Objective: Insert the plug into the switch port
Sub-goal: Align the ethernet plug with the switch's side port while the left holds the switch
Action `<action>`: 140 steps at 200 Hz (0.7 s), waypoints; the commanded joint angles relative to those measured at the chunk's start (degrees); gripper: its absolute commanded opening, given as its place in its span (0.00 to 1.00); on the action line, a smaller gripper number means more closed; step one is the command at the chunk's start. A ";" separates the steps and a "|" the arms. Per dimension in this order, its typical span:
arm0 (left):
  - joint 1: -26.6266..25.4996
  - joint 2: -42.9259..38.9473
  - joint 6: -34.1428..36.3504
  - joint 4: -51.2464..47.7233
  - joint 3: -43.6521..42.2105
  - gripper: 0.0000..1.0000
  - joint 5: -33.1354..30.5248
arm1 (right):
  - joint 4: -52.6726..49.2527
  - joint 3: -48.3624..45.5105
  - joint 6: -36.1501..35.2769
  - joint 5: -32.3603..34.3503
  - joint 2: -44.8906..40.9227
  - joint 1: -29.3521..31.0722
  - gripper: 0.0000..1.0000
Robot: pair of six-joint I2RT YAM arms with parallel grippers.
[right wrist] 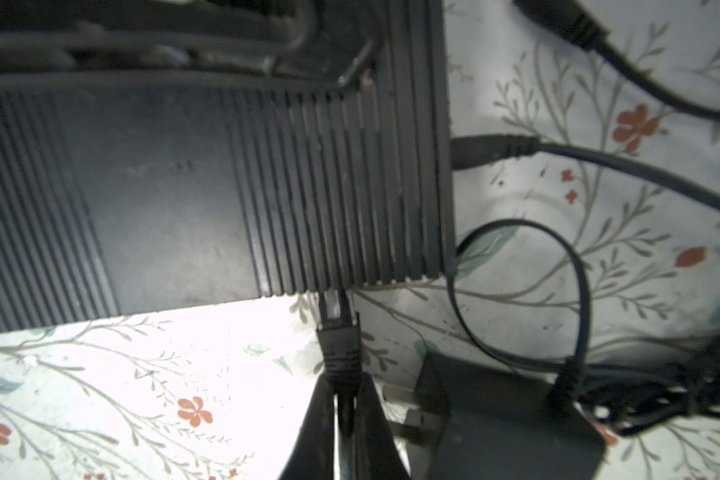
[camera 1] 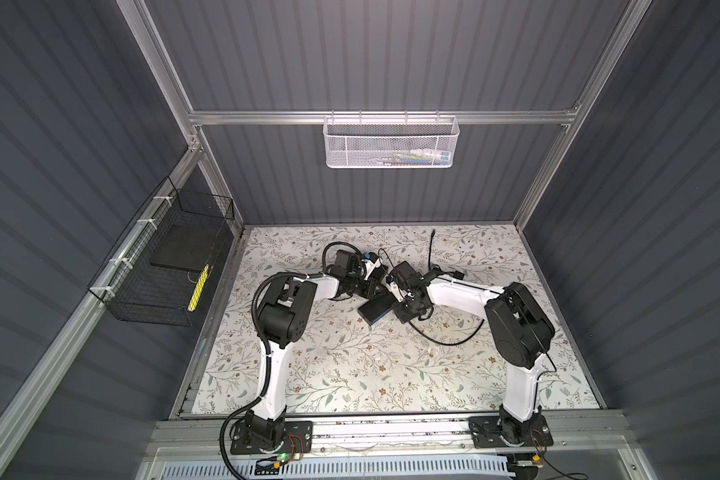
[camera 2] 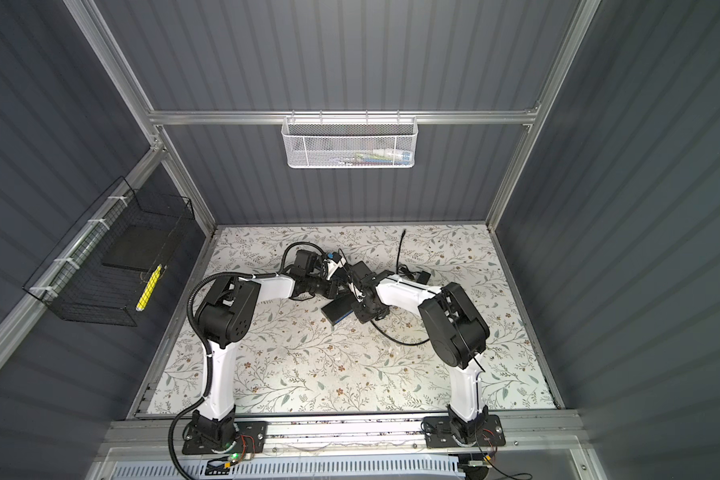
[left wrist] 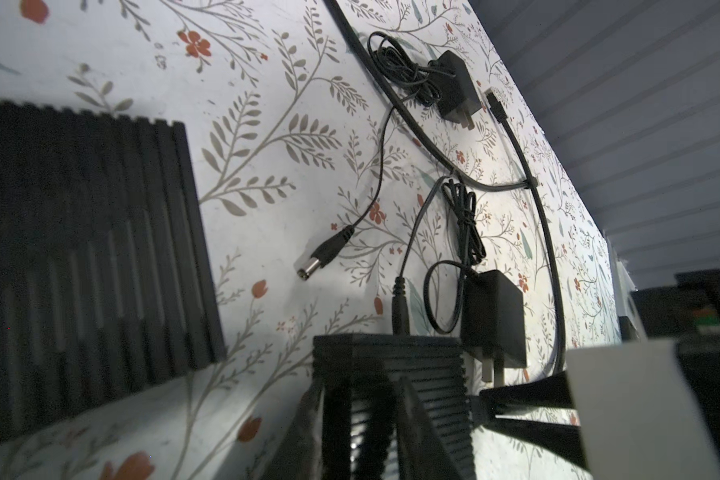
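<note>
Left gripper (camera 1: pixel 368 289) sits over the back edge of the switch box (right wrist: pixel 163 199), mid-table. Its jaws are hidden under the wrist in both top views, so I cannot tell whether they grip anything. The box's blue long face is turned toward the right arm. The plug (right wrist: pixel 341 349) points at that side, with its clear tip at the box's edge. The switch port is hidden there, so I can't tell how deep the plug sits. Right gripper (right wrist: pixel 344 401) is clamped on the plug's boot. Further right, a barrel connector (right wrist: pixel 487 149) meets the box's short side. A black power adapter (right wrist: pixel 499 419) lies just beside the gripper.
</note>
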 commanded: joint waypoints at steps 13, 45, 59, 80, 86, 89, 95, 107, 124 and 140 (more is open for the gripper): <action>-2.78 0.40 -1.35 -6.50 -3.69 0.29 3.18 | 8.83 4.09 1.96 2.77 -0.66 -0.43 0.00; -3.22 0.30 -1.97 -5.89 -4.77 0.29 3.40 | 9.27 5.23 1.94 3.46 -0.16 -0.55 0.00; -3.52 0.30 -2.23 -5.41 -5.23 0.29 3.45 | 10.80 5.77 2.35 3.44 0.06 -0.57 0.00; -3.87 0.22 -2.85 -4.88 -5.83 0.29 3.26 | 11.61 6.25 3.19 3.09 0.58 -0.57 0.00; -4.02 0.14 -2.83 -5.00 -6.04 0.29 3.10 | 11.88 6.26 3.46 3.11 0.60 -0.52 0.00; -4.05 0.12 -2.77 -5.05 -6.17 0.29 3.03 | 11.98 6.18 3.59 3.14 0.69 -0.55 0.00; -4.06 0.04 -2.82 -4.95 -6.31 0.29 3.08 | 12.23 6.12 3.83 3.05 0.71 -0.50 0.00; -4.14 0.04 -2.85 -5.01 -6.54 0.29 3.12 | 12.51 5.92 4.10 3.18 1.05 -0.50 0.00; -4.23 -0.04 -2.77 -5.05 -6.76 0.28 3.27 | 12.73 5.90 4.19 3.39 1.39 -0.50 0.00; -4.41 0.06 -2.77 -5.00 -6.66 0.28 3.42 | 13.50 5.82 4.38 3.42 1.55 -0.55 0.00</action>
